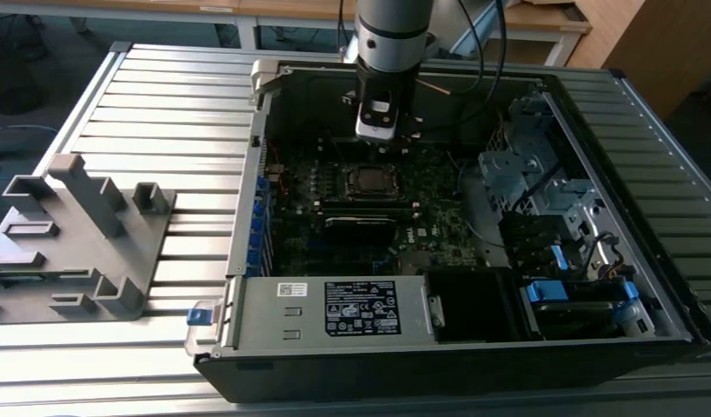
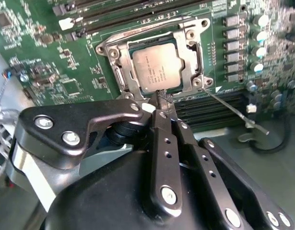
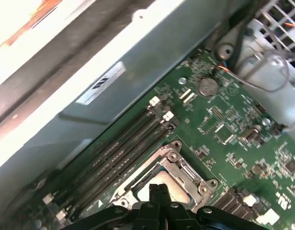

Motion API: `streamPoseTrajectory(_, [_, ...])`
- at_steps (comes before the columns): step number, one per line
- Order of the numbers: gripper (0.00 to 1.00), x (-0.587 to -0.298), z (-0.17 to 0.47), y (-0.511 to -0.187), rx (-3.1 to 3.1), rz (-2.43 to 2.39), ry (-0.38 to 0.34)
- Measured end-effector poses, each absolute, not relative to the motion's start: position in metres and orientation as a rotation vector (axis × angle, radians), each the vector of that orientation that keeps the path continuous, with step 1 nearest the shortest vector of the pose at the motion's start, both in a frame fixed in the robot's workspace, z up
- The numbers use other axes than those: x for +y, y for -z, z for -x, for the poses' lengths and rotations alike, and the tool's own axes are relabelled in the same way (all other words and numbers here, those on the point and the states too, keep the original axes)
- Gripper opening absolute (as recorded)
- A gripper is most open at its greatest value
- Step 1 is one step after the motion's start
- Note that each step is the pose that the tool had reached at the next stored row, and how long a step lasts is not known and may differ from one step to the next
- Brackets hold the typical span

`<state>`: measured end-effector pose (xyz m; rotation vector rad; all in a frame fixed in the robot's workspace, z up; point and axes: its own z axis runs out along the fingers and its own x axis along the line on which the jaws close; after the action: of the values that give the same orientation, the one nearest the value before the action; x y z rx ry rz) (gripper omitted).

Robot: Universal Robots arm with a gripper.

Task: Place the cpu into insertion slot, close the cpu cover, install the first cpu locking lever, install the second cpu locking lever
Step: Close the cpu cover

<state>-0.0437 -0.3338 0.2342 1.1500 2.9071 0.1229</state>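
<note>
Power supply box (image 1: pixel 332 308) lies along the near wall of the open computer case (image 1: pixel 245 217), which rests on the slatted tabletop (image 1: pixel 158 113). A grey fixture (image 1: pixel 77 234) stands apart on the exterior view's left.

Farther in, on the green board, the cpu (image 2: pixel 154 67) is seated flat in the insertion slot (image 2: pixel 149 46). The cpu cover (image 2: pixel 193 52) lies down around it, with its window framing the metal top. One thin wire locking lever (image 2: pixel 231 111) stands out free from the slot's corner and is not hooked.

I judge the chip to be light, stiff and fragile on its under side, so it wants holding by its edges only. The cover is thin sheet metal, to be pushed on its frame. The lever looks springy and slippery, best taken near its bent end.

Just beyond the slot the gripper (image 2: pixel 162 98) hangs low, its fingers (image 2: pixel 161 143) pressed together and holding nothing. The tips are at the cover's edge; whether they touch it I cannot tell. Long memory slots (image 3: pixel 123 153) run beside the slot, and the arm (image 1: pixel 393 35) rises at the far side
</note>
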Motion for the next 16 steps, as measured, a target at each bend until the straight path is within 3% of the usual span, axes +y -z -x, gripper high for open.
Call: streamPoseTrajectory(16, [0.11, -0.3338, 0.0437, -0.2330, 3.043, -0.750, -0.105])
